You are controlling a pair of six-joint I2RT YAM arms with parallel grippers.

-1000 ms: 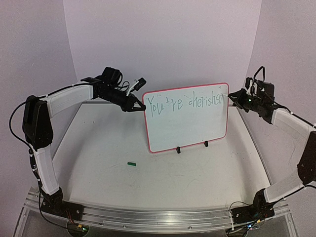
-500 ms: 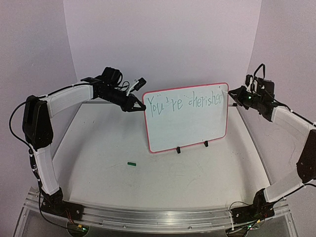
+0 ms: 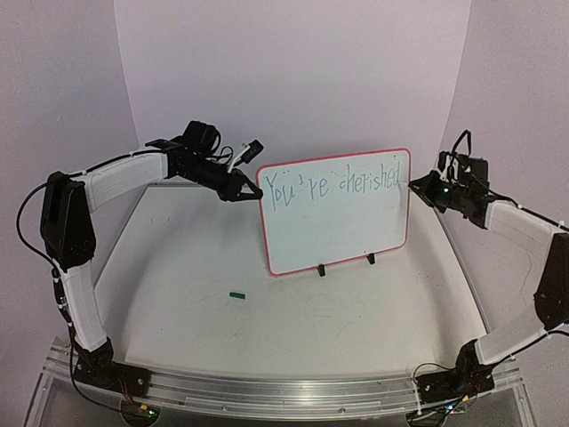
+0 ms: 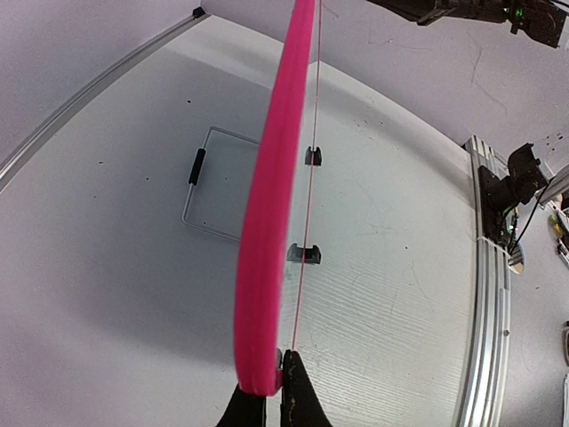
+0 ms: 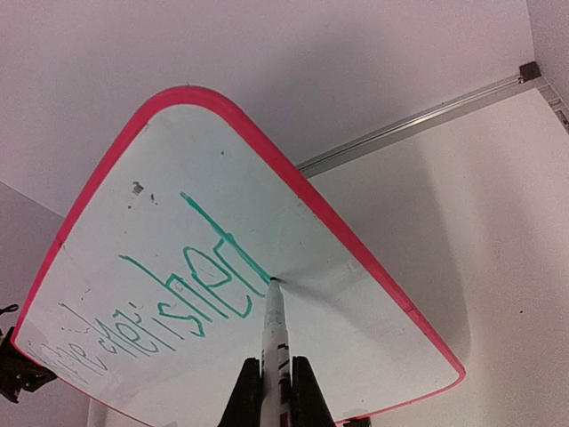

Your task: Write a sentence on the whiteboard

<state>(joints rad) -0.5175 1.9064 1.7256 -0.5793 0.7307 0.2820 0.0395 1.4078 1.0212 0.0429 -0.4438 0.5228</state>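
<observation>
top external: high and well back in front of the whiteboard, facing its written face | left wrist: at the whiteboard's left edge, sighting edge-on along it, very near | right wrist: just off the whiteboard's right end, looking along the marker onto the written face, near | shared: whiteboard in all three

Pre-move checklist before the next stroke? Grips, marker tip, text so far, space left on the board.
1. Board hold: left jaws shut on the whiteboard, at its left frame edge: ok.
2. Pen hold: right jaws shut on the marker: ok.
3. Marker tip on the board surface, at the end of "cherished": ok, looks touching in the right wrist view.
4. Whether the sentence is complete: not ok, only "You're cherished" is written.
5. Bare white below for a second line: ok.
6. Both clip feet seated on the table: cannot tell.
</observation>
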